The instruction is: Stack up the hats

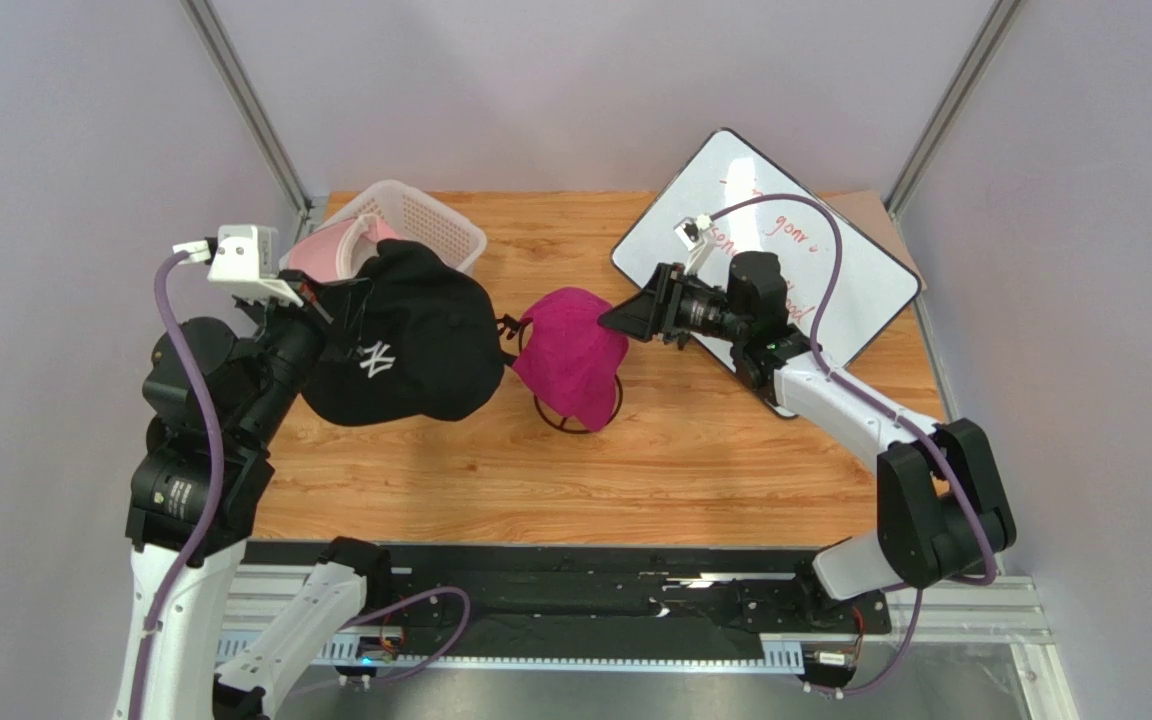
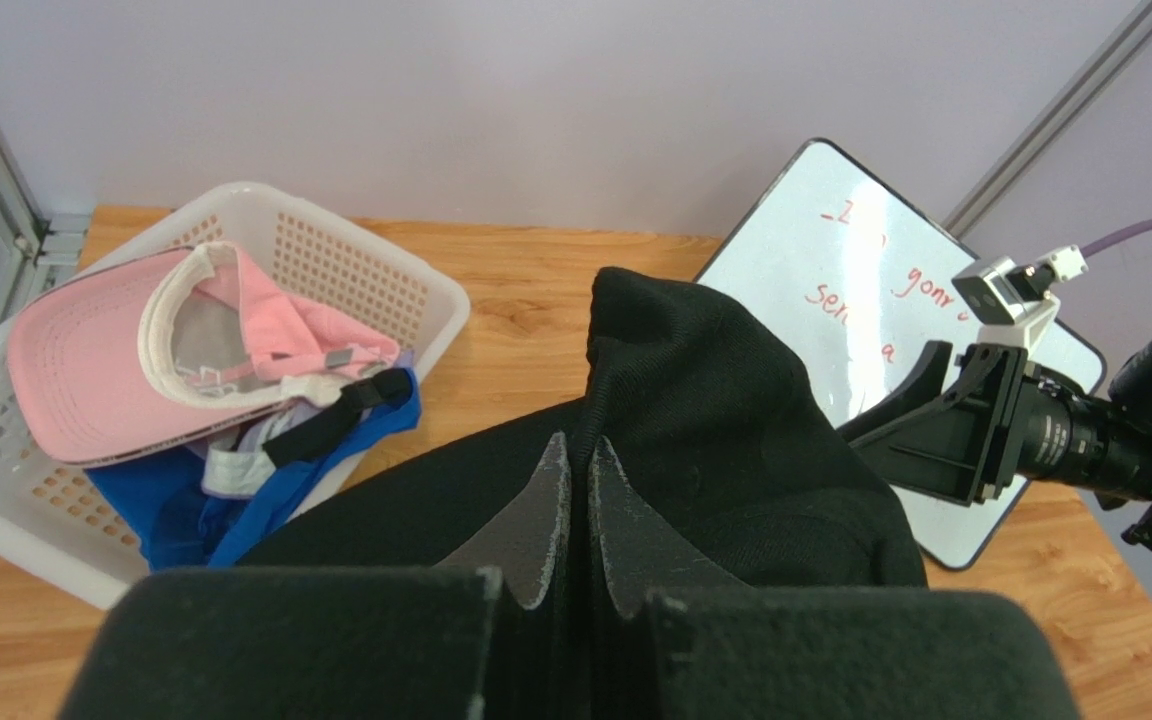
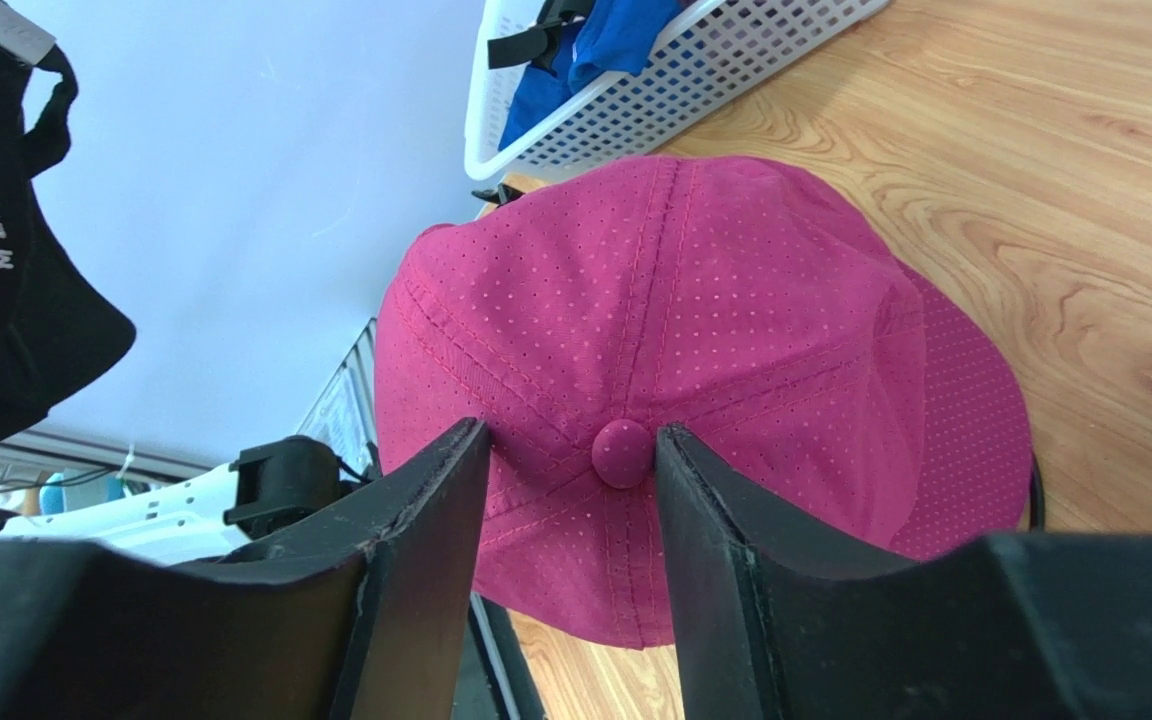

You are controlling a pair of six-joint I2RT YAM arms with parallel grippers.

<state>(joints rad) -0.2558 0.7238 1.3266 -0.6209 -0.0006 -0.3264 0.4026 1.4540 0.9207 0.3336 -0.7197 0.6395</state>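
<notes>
Two black fingers of the left gripper (image 2: 575,447) are squeezed shut on a fold of the black hat (image 2: 717,405). It hangs in the air just left of the magenta hat (image 1: 575,357).

The magenta hat sits on a thin wire stand (image 1: 567,428). The right gripper (image 3: 570,438) is at its top, with its jaws partly apart, one on each side of the little round button (image 3: 623,452).

I think the black hat goes on the magenta one next. It should be lowered slowly, right over the button, with both brims pointing the same way. The right gripper should hold gently, or the soft hat may slide off its stand.

The magenta cloth is soft, with tiny holes and seams that meet at the button. The black hat looks thick and floppy, with white stitched letters.

Behind and left of the magenta hat is a hard white basket (image 2: 372,248) full of holes. It holds a pink hat (image 2: 102,360) with a curved brim and a blue hat (image 2: 177,503).
</notes>
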